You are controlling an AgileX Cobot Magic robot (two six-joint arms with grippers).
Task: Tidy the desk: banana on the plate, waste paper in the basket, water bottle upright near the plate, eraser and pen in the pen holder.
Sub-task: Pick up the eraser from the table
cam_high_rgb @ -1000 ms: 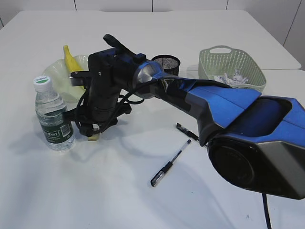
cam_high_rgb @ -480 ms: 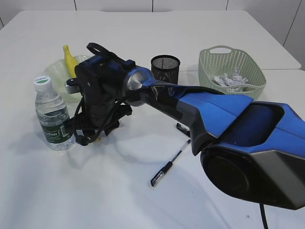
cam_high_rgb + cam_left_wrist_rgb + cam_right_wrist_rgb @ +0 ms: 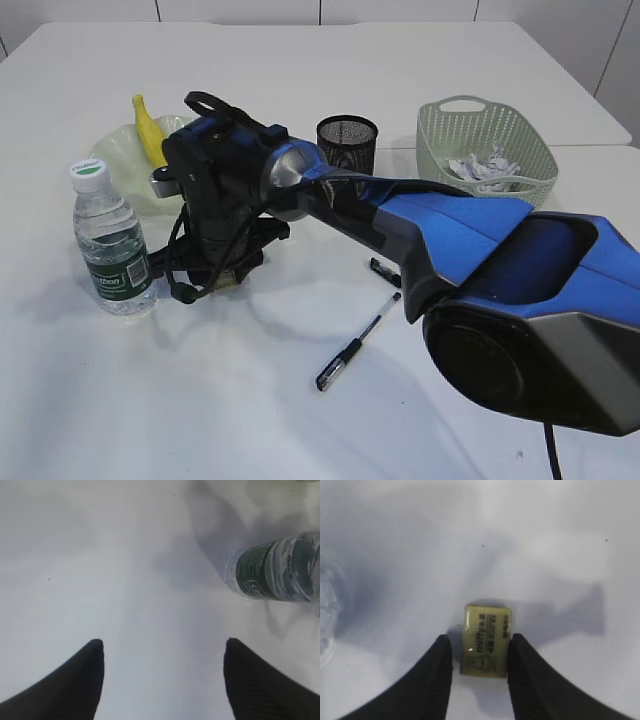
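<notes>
Reaching across the table, right gripper (image 3: 479,652) points down, closing on the eraser (image 3: 486,640).

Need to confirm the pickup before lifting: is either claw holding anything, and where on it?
The right claw holds nothing yet; its fingers are beside the eraser's two long sides, at the near end. The left claw is open, holding nothing.

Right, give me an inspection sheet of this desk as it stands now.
Surface: white table, bare between items.
Job's things: banana on plate; water bottle upright beside it; paper in basket; pen lying loose; pen holder upright; eraser on the table.
Clutter: nothing seen.
Grippers: right gripper jaws at the eraser's sides; left gripper open, empty.
Cables: black loops at the right wrist.
Surroundings: second white table behind.
</notes>
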